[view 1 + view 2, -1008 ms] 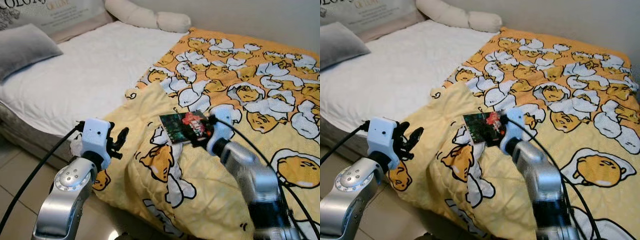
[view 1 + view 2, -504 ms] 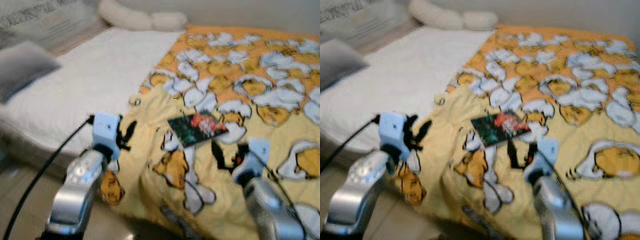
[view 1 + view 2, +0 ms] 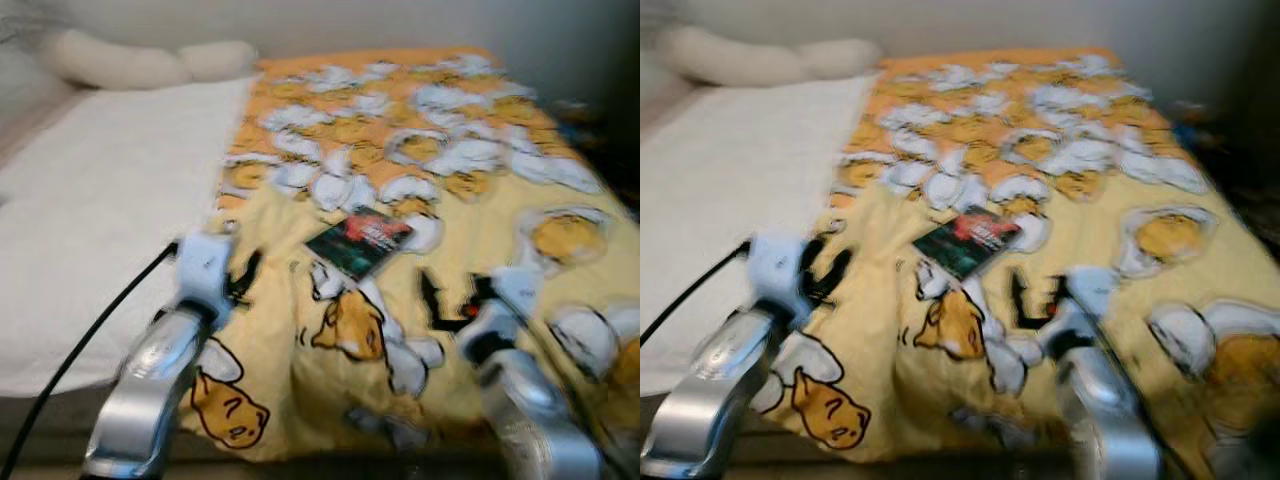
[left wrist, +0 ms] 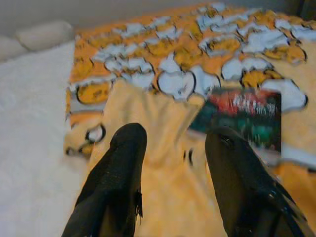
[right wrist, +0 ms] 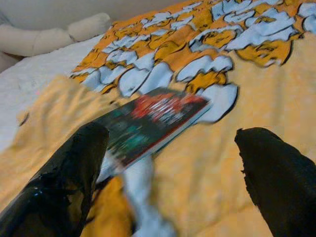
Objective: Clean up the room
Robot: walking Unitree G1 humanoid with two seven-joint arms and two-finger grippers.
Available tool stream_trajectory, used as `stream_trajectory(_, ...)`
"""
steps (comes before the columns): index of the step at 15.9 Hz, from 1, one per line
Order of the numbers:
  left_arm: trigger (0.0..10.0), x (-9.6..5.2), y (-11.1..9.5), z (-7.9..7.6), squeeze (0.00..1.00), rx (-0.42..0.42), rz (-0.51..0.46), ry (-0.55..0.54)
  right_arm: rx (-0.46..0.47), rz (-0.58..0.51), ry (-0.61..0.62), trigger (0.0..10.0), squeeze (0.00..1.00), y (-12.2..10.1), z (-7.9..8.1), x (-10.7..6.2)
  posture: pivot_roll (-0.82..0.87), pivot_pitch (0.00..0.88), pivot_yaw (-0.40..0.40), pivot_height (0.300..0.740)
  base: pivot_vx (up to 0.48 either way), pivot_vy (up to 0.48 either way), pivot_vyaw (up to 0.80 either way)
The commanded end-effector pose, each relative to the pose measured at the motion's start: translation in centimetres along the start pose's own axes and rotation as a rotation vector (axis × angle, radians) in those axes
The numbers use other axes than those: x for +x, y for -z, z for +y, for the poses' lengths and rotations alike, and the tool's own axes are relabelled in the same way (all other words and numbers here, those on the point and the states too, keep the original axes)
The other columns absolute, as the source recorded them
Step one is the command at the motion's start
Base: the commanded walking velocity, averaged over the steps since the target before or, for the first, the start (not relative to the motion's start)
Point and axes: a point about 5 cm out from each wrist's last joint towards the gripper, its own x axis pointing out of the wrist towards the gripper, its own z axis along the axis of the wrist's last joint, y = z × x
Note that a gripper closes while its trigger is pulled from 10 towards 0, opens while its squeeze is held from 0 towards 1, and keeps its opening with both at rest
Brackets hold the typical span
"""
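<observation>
1. Bed (image 3: 90, 210) with white sheet; yellow cartoon blanket (image 3: 470, 160) covers its right side, folded back and rumpled near the front edge.
2. Book (image 3: 358, 241) lies flat on the blanket, mid-bed. Not put away yet, so the cleanup looks barely begun.
3. Left gripper (image 3: 243, 277) left of the book, fingers apart, empty.
4. Right gripper (image 3: 447, 299) just right of and nearer than the book, fingers wide, empty.
5. Pillows (image 3: 140, 62) far beyond the book. Nothing blocks it; views blurred.

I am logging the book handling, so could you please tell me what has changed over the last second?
The right gripper has let go of the book and drawn back toward the robot, fingers open. The book stays lying on the yellow blanket. The left gripper stays open beside the blanket's edge. The camera has shifted.
</observation>
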Motion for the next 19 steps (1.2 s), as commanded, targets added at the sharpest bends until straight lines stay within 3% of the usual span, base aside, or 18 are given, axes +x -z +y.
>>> stream_trajectory(1,10.0,-0.2,-0.4,-0.5,0.00,0.003,-0.025,0.002,-0.035,0.006,0.010,10.0,0.00,-0.3,-0.7,0.1,-0.06,0.000,0.084,0.740,0.000,0.480,-0.77)
stream_trajectory(3,10.0,-0.9,-0.1,-1.2,0.00,-0.060,-0.028,-0.010,-0.055,0.018,-0.009,10.0,0.00,-0.3,-1.0,0.2,-0.05,0.000,0.062,0.740,0.000,0.240,-0.65)
stream_trajectory(8,10.0,-1.8,0.0,-1.3,0.00,-0.035,-0.034,-0.060,-0.107,0.028,-0.029,10.0,0.00,-0.5,-0.9,0.8,-0.03,0.000,0.018,0.740,0.000,0.000,0.00)
stream_trajectory(19,10.0,-1.7,-0.8,-1.3,0.00,-0.046,-0.049,-0.036,-0.168,0.018,-0.021,10.0,0.00,-0.7,-1.0,1.2,-0.03,0.000,0.036,0.740,0.349,0.000,0.00)
